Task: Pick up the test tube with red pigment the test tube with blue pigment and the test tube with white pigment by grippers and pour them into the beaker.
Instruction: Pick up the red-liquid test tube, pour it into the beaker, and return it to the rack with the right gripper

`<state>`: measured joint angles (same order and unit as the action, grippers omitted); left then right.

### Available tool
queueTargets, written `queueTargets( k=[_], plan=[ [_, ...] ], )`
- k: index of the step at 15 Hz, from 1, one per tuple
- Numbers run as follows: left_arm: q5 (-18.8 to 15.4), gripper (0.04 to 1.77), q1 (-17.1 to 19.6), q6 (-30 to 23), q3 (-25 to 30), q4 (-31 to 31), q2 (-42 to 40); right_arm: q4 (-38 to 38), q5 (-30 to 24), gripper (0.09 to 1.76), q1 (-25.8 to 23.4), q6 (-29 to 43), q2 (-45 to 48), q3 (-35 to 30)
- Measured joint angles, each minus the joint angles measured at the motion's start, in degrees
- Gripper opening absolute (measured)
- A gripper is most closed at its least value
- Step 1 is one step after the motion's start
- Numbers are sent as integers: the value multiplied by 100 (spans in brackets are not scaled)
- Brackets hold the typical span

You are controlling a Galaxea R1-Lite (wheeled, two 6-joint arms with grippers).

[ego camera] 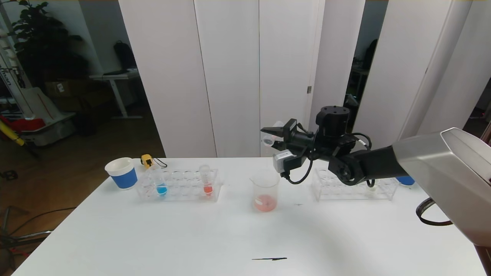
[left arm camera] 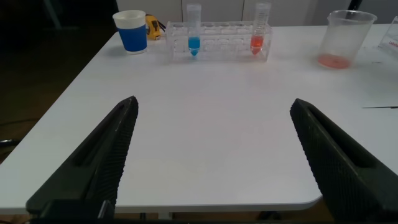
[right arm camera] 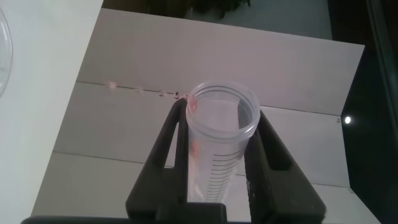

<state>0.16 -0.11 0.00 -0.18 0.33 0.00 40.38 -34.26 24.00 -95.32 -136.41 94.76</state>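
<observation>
My right gripper (ego camera: 271, 136) is shut on a clear test tube (ego camera: 269, 140) held tilted, mouth outward, above and just behind the beaker (ego camera: 265, 191). In the right wrist view that test tube (right arm camera: 221, 143) looks empty except for red smears on its wall. Red liquid lies in the beaker's bottom. The test tube with blue pigment (ego camera: 159, 180) and another with red pigment (ego camera: 206, 179) stand in the left rack (ego camera: 178, 188). My left gripper (left arm camera: 214, 104) is open over the table's near edge, holding nothing. The test tube with white pigment is hidden.
A second clear rack (ego camera: 353, 189) stands at the right, partly behind my right arm. A blue-and-white paper cup (ego camera: 122, 173) and a small yellow object (ego camera: 147, 160) sit at the back left; another blue cup (ego camera: 405, 180) peeks out at the far right.
</observation>
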Motion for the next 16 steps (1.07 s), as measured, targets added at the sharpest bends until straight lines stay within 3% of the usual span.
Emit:
queueTargets(
  k=[16],
  plan=[
    [0,175,-5,0,0,2,0,37,160,59,69,-13,33,102]
  ],
)
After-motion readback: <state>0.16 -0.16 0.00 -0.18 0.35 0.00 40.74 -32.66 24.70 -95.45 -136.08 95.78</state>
